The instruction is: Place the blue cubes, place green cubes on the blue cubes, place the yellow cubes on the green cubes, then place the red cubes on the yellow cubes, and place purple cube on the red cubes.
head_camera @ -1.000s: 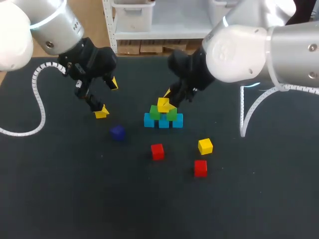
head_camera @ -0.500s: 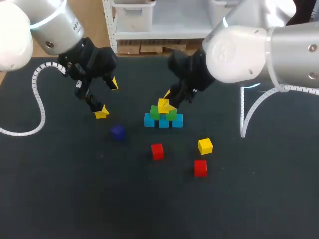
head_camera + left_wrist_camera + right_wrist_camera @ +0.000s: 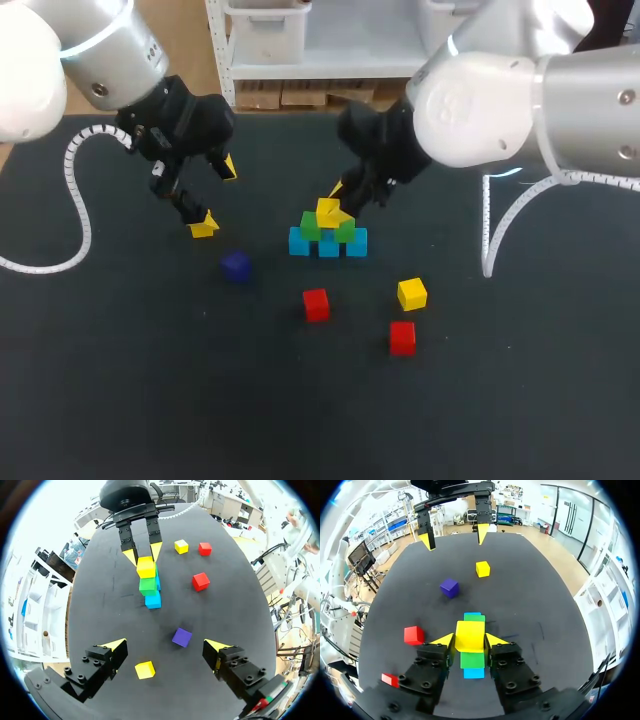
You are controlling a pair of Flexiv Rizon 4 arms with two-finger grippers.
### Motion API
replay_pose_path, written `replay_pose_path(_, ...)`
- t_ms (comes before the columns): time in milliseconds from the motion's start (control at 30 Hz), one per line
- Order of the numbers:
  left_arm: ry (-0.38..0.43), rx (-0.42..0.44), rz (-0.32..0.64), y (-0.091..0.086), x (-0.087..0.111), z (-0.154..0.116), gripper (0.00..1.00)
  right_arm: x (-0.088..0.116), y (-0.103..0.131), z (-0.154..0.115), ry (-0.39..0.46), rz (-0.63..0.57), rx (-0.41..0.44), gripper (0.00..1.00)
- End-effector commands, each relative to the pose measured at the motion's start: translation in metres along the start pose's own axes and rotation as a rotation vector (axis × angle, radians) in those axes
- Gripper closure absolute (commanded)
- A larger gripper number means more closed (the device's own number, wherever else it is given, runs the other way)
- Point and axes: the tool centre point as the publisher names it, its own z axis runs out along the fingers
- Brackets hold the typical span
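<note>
A row of blue cubes [image 3: 328, 244] lies mid-table with green cubes [image 3: 311, 226] on top of it. My right gripper [image 3: 336, 204] is shut on a yellow cube [image 3: 470, 635] that sits on the green layer [image 3: 472, 659]. My left gripper [image 3: 165, 645] hangs open above the table, left of the stack [image 3: 148, 585]; a second yellow cube [image 3: 145, 670] lies on the table under it, untouched. The purple cube [image 3: 236, 266] lies just ahead of the left gripper's fingers. Two red cubes [image 3: 316, 304] [image 3: 402, 337] and a third yellow cube [image 3: 412, 293] lie in front of the stack.
A white cable [image 3: 78, 195] from my left arm loops over the table's left part. The dark table top [image 3: 150, 390] spreads wide toward the front and both front corners.
</note>
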Motion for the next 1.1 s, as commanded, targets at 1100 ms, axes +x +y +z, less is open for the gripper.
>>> replay_pose_path(1100,-0.003,-0.003,0.003,-0.0011,0.0012,0.0001,0.00,-0.0018,0.0007,0.0010,-0.007,-0.005,0.002,0.67)
